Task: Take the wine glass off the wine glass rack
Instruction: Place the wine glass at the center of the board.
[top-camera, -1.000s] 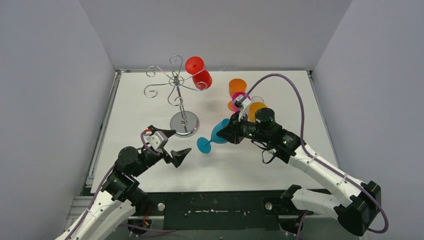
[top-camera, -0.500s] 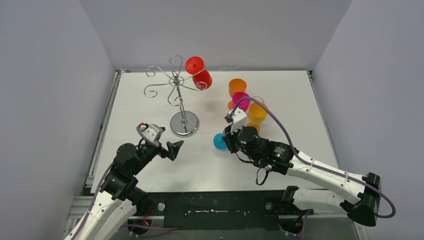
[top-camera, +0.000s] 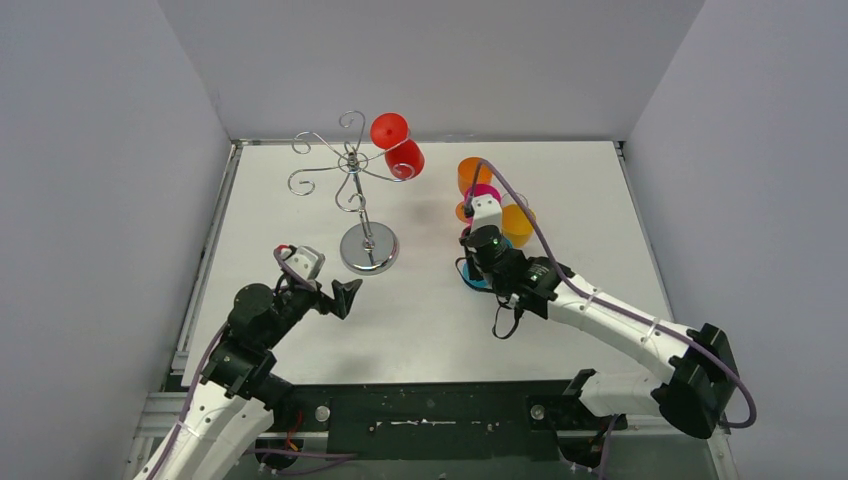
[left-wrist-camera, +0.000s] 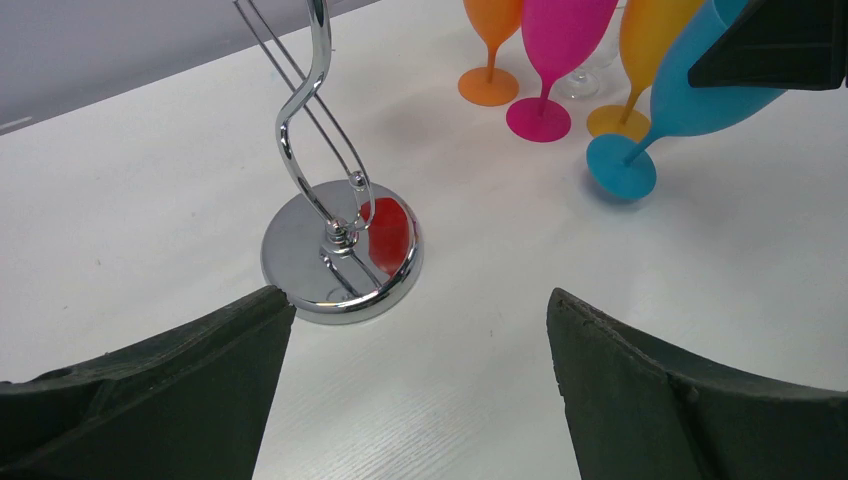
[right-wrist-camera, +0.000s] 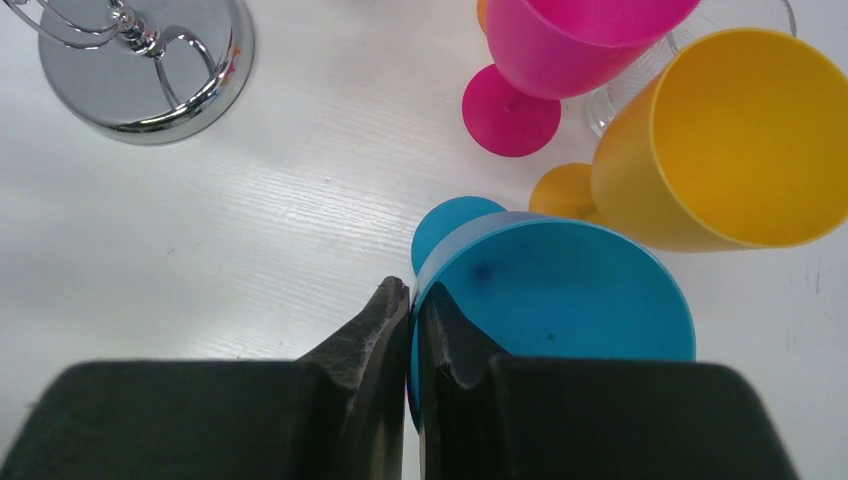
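right gripper (right-wrist-camera: 412, 300) pointing down mid-frame, pinching blue wine glass (right-wrist-camera: 560, 290) rim, glass mostly hidden from above, left gripper (left-wrist-camera: 420, 300) splayed near wine glass rack (left-wrist-camera: 340, 265) base

Above the black mounting plate (top-camera: 430, 400) with its two silver bolts, the left arm (top-camera: 200, 420) and right arm (top-camera: 610, 320) alternate white shells and black joints; purple cables (top-camera: 540, 240) trail each; the left gripper (left-wrist-camera: 420, 295) has matte black wedge fingers (left-wrist-camera: 150, 400)

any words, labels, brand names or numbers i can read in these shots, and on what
No readable text, label, brand or number shows in any view: none on the silver wire wine glass rack with a round shiny base, the blue plastic wine glass, the pink plastic wine glass or the white table.
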